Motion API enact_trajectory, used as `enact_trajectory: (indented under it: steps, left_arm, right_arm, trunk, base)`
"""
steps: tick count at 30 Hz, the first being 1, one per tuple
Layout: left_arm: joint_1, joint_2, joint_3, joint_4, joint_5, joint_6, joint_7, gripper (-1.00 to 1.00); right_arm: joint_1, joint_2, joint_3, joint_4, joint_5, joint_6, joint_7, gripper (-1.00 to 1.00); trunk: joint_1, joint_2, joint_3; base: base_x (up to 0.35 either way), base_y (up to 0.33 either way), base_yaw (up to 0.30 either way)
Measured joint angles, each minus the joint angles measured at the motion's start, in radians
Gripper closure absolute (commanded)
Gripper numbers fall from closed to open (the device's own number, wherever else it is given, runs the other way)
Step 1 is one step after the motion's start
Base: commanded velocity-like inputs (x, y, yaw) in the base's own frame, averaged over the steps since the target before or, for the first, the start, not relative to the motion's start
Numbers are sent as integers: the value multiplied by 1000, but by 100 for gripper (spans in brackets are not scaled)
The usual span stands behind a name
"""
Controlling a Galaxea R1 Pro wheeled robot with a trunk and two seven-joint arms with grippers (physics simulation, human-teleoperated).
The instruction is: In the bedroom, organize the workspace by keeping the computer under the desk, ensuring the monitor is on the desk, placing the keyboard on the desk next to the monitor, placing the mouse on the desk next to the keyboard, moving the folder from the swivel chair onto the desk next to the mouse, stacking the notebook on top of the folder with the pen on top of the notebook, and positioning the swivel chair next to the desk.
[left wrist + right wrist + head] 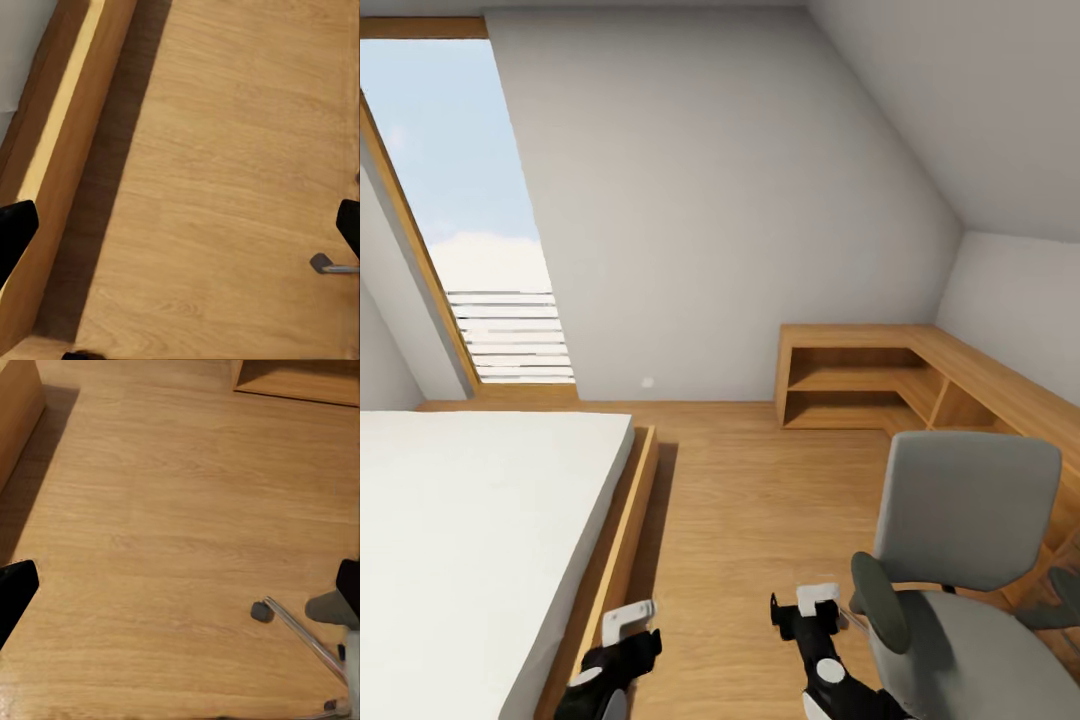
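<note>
Head view, left to right: tall window (480, 220) reaching down to the floor at left in the upright far wall, white bed (470, 540) filling the lower left, its wooden frame (622, 545) running along the mattress edge toward the camera

Left gripper (628, 620) hanging low at the bottom edge, just beside the bed frame, fingers pointing forward over the floor. In its wrist view the two dark fingertips (15, 232) are sitting at opposite edges of the picture, so it is spread wide and carrying nothing. Bed frame rail (67, 150) running along one side there, bare plank floor (225, 150) taking up the rest

Right gripper (818, 600) sitting low centre-right, arm reaching forward, near the swivel chair (960, 560) armrest; can't tell if they're touching. Its wrist view is showing fingertips (16, 585) far apart too, wide open, empty. A chrome chair leg with a dark caster (261, 611) is showing on the floor near one fingertip

Swivel chair standing at lower right, grey back upright, seat partly cut off by the frame edge, black armrest facing the right arm

Low wooden corner shelf unit (880, 375) running along the far wall and down the right side behind the chair

Open room: a lane of clear wood floor (750, 500) lying between bed frame and chair, widening toward the far wall. Tight on both sides at the grippers: frame edge on the left, chair on the right
</note>
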Motion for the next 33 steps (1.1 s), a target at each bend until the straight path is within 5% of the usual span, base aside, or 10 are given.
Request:
enact_trajectory:
  steps: [6,12,17,22,33]
  left_arm:
    - [-122,-4,0,-17,87,73,29,-100]
    - [-175,14,5,-20,205,187,33,-100]
    - [-178,46,2,-33,218,198,31,-100]
    - [-180,55,1,-161,220,204,34,-100]
    - [-178,59,2,-188,218,205,35,-100]
  right_arm:
    - [-96,3,-27,-43,-11,170,12,-100]
    - [-175,4,-201,-28,-148,412,33,-100]
    - [-180,-7,-225,-18,-167,461,38,-100]
    - [-181,-17,-225,-55,-167,549,37,-100]
    - [-181,-9,-225,-65,-172,557,32,-100]
  trunk:
    - [23,-42,-19]
    - [46,-84,-38]
    - [65,-119,-54]
    - [84,-154,-69]
    - [127,-231,-104]
  base:
    - [0,0,0]
    - [0,0,0]
    - [0,0,0]
    - [0,0,0]
    - [0,0,0]
